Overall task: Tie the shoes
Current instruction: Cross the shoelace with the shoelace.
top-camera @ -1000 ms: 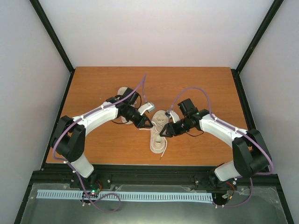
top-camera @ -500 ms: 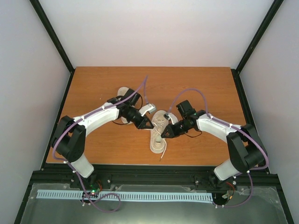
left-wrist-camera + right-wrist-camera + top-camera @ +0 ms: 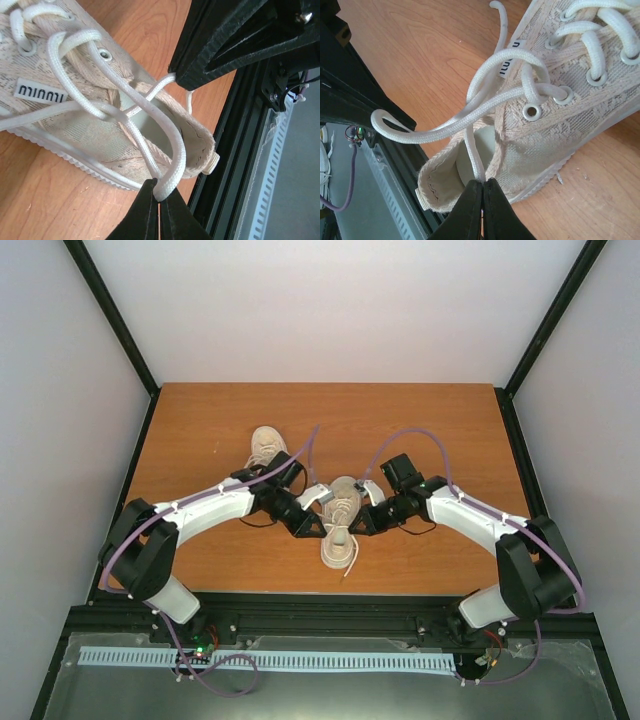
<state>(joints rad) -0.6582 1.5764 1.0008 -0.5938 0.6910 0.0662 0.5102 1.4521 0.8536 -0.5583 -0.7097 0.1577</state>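
One cream shoe (image 3: 340,530) lies mid-table, heel toward the arms, its white laces crossed over the tongue. My left gripper (image 3: 316,528) is at its left side, my right gripper (image 3: 362,523) at its right. In the left wrist view the shoe (image 3: 70,105) fills the left, and the left gripper (image 3: 160,196) is shut on the bend of a lace loop (image 3: 176,145) above the heel opening. In the right wrist view the right gripper (image 3: 483,184) is shut on a lace strand (image 3: 474,150) rising from the shoe (image 3: 560,120). The other shoe (image 3: 266,446) lies behind the left arm.
The black frame rail (image 3: 320,602) runs along the table's near edge, close behind the shoe's heel. Grey walls (image 3: 70,440) stand at both sides and the back. The right gripper's black finger (image 3: 225,45) shows at the top of the left wrist view.
The right gripper has shut on a lace strand. The left arm has moved nearer with its loop, uncovering more of the far shoe.
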